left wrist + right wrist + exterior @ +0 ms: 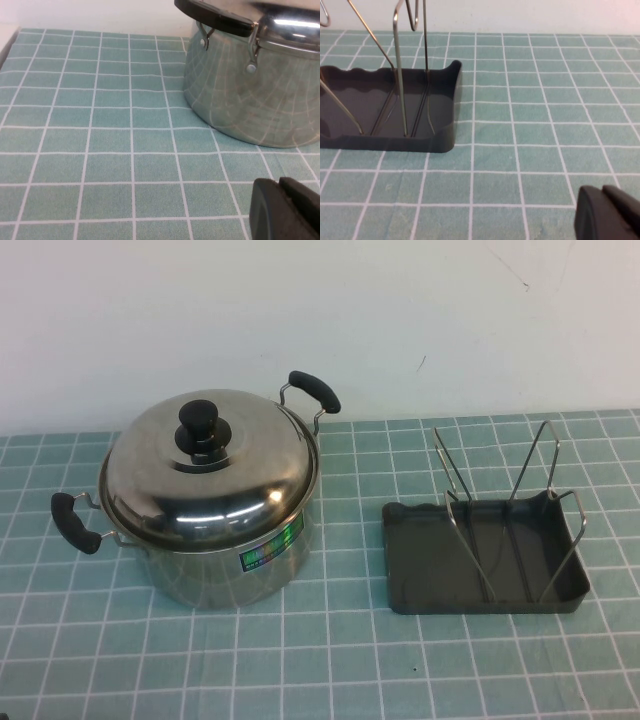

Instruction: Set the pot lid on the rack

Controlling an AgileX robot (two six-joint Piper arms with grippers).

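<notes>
The pot lid (215, 470), shiny domed steel with a black knob (203, 425), sits on the steel pot (240, 565) at the table's left. Its edge also shows in the left wrist view (292, 27), above the pot's wall (250, 95). The rack (485, 555), a dark grey tray with upright wire loops, stands empty at the right and also shows in the right wrist view (395, 117). My left gripper (282, 210) is shut and empty, low over the table and apart from the pot. My right gripper (607, 212) is shut and empty, apart from the rack. Neither arm shows in the high view.
The pot has two black handles (75, 522) (315, 392); one shows in the left wrist view (215, 15). A green tiled cloth (340, 660) covers the table, with a white wall (320, 310) behind. A strip of cloth lies between pot and rack.
</notes>
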